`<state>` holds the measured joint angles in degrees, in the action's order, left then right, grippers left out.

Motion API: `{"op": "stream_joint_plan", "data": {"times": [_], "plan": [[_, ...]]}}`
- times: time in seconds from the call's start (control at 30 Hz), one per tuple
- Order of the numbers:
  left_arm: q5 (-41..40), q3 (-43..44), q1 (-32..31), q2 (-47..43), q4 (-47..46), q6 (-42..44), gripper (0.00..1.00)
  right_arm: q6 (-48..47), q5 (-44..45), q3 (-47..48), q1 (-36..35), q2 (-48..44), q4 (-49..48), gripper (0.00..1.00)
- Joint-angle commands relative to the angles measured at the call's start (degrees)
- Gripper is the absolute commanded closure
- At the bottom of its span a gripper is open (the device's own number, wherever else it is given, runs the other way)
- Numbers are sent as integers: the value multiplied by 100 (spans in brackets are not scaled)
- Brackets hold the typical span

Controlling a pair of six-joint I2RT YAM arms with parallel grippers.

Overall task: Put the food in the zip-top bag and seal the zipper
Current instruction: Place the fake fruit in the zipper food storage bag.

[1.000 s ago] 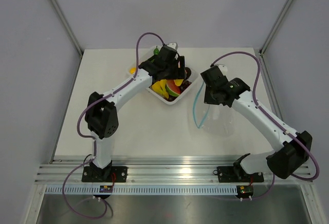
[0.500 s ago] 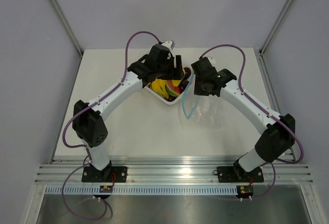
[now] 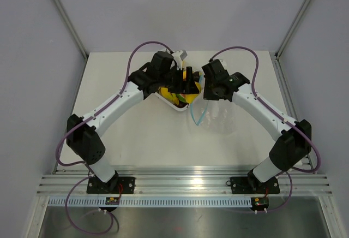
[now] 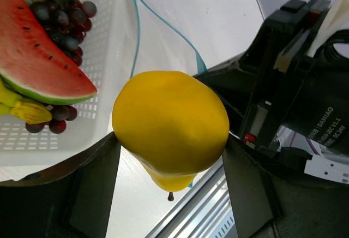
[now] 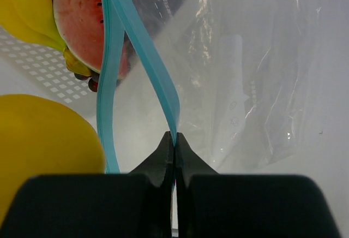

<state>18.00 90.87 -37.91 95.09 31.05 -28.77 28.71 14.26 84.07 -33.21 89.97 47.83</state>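
Note:
My left gripper [image 4: 170, 156] is shut on a yellow pear-shaped toy fruit [image 4: 170, 123] and holds it above the tray's right edge, beside the bag's mouth; the gripper [image 3: 188, 81] and the fruit [image 3: 189, 75] also show from above. My right gripper [image 5: 174, 137] is shut on the light-blue zipper strip [image 5: 158, 69] of the clear zip-top bag [image 5: 262, 85] and holds the mouth open. From above the bag [image 3: 219, 119] hangs from the right gripper [image 3: 202, 96] onto the table, its zipper [image 3: 194, 115] looping down. The yellow fruit [image 5: 43, 150] is just left of the mouth.
The white tray [image 3: 174, 105] sits under the left gripper, holding a watermelon slice [image 4: 38, 52], dark grapes [image 4: 62, 19] and yellow bananas [image 5: 27, 3]. The right arm's black wrist [image 4: 305, 85] is close to the left gripper. Metal rails run along the near table edge.
The left gripper has lifted the yellow fruit out of the tray. The right gripper has carried the bag's mouth left, up to the tray.

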Motion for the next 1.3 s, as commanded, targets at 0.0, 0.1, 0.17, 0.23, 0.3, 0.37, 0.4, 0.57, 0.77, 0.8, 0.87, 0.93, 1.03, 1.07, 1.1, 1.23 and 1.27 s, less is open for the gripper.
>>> {"op": "stream_joint_plan", "data": {"times": [0.0, 0.1, 0.17, 0.23, 0.3, 0.37, 0.4, 0.57, 0.77, 0.8, 0.87, 0.93, 1.03, 1.07, 1.1, 1.23, 1.27], "plan": [[678, -113, 12, -166, -187, -49, 72, 3, -134, 303, 52, -15, -178, 100], [915, -166, 3, -26, -160, -76, 72, 21, -239, 268, 52, -103, -239, 100], [1021, -175, 12, 45, -195, -154, 73, 56, -301, 241, 52, -173, -240, 100], [1013, -184, 12, 132, -213, -181, 73, 82, -345, 189, 52, -234, -248, 100], [890, -184, 3, 176, -231, -199, 74, 117, -424, 145, 52, -357, -257, 100], [863, -166, 12, 247, -266, -216, 74, 144, -520, 57, 52, -497, -274, 100], [863, -149, 12, 282, -249, -225, 74, 196, -547, 30, 43, -542, -275, 100], [863, -87, 3, 537, -196, -269, 74, 284, -845, -84, 52, -806, -318, 100], [705, 27, 3, 642, -275, -410, 65, 407, -1224, -163, 52, -973, -415, 100], [696, 71, -14, 669, -257, -410, 56, 425, -1241, -207, 52, -982, -415, 100], [722, 255, -32, 721, -143, -366, 32, 451, -1180, -225, 52, -982, -363, 100], [784, 404, -93, 748, 85, -234, 11, 469, -1084, -251, 52, -956, -275, 100], [758, 660, -173, 687, 454, -6, 4, 495, -978, -321, 52, -955, -248, 100], [749, 695, -190, 643, 533, 56, 3, 513, -934, -347, 60, -982, -248, 100], [732, 695, -208, 521, 691, 178, 2, 522, -917, -356, 87, -990, -222, 100], [757, 546, -208, 107, 1034, 442, 2, 495, -846, -409, 236, -1052, -169, 100], [784, 528, -208, 19, 1087, 539, 2, 495, -846, -427, 262, -1061, -160, 100]]}}
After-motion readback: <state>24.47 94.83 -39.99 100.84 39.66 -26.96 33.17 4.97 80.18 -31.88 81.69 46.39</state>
